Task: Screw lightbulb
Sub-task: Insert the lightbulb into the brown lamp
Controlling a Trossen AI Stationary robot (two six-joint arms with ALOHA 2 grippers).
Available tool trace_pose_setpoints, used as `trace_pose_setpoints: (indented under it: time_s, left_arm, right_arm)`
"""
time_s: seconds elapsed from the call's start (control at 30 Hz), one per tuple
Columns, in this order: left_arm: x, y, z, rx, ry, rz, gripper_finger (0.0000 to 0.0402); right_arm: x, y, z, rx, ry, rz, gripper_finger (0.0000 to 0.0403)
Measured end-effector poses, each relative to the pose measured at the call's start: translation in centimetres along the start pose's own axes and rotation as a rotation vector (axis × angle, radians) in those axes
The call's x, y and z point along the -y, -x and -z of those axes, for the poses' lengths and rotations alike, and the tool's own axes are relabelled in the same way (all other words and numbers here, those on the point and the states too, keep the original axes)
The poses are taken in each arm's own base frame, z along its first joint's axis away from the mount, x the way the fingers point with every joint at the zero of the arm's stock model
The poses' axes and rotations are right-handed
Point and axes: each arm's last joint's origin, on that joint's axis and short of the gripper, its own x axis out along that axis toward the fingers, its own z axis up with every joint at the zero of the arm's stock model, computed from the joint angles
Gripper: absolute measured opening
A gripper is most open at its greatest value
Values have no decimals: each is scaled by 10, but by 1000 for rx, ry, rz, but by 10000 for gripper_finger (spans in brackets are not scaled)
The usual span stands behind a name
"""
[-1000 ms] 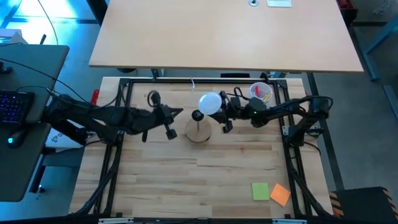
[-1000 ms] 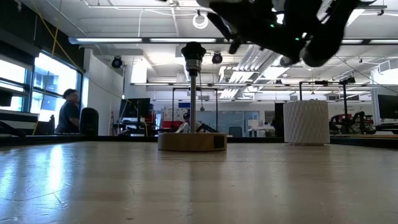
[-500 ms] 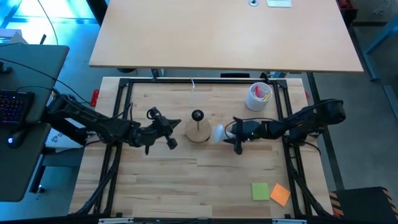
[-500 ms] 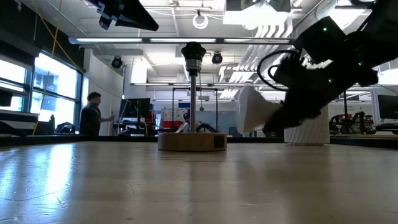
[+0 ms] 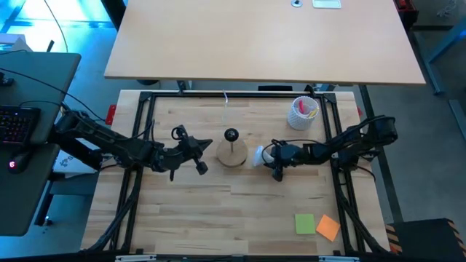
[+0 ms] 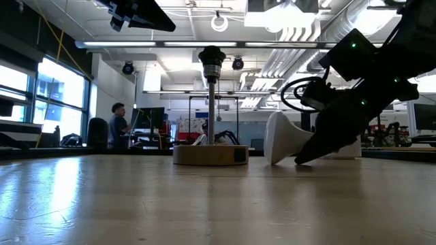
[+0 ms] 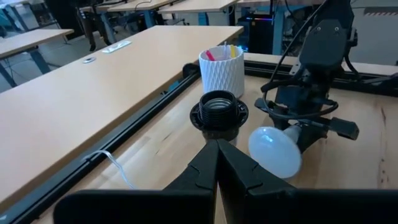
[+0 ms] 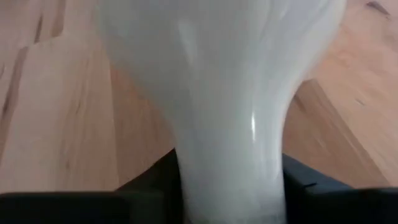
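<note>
the wooden surface (image 5: 218, 211) carries everything, and both dark arms reach in toward its middle. the left arm comes from the left side, its left pincer (image 5: 204, 143) clenched with nothing in it, raised off the wood just beside the round wooden stand (image 5: 231, 156); in the left wrist view its two fingers (image 7: 205, 171) meet in a point aimed at the black socket (image 7: 219, 111) atop the stand's post. the right arm comes from the right side and its right pincer (image 5: 270, 155) sits low, on the other side of the stand, with the lightbulb (image 5: 257, 156) lying tilted between its fingers, globe on the wood and toward the stand, narrow neck back in the pincer. the fingers stand close along the neck in the right wrist view, though whether they truly press it is hard to judge. a white ribbed cup (image 5: 303, 112) with coloured contents stands near the far right corner, and green (image 5: 304, 223) and orange (image 5: 328, 227) sticky notes lie at the near right.
</note>
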Motion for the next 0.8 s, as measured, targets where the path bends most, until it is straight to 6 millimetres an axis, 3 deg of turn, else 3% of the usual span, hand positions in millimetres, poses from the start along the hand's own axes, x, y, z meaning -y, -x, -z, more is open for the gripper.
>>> trace_pose_setpoints:
  time_s: [0.1,0.2,0.6,0.8]
  left_arm:
    - [0,0,0,0,0,0,0]
    - [0,0,0,-2,-3,1,0]
    - [0,0,2,-15,-11,-1,0]
    - [-1,0,6,-43,-1,-8,0]
  right_arm:
    - [-1,0,-1,-6,30,-15,205]
    - [-3,-2,-5,-24,35,-30,229]
    - [-16,4,-51,-361,135,32,237]
    - [-24,12,-79,-412,177,35,238]
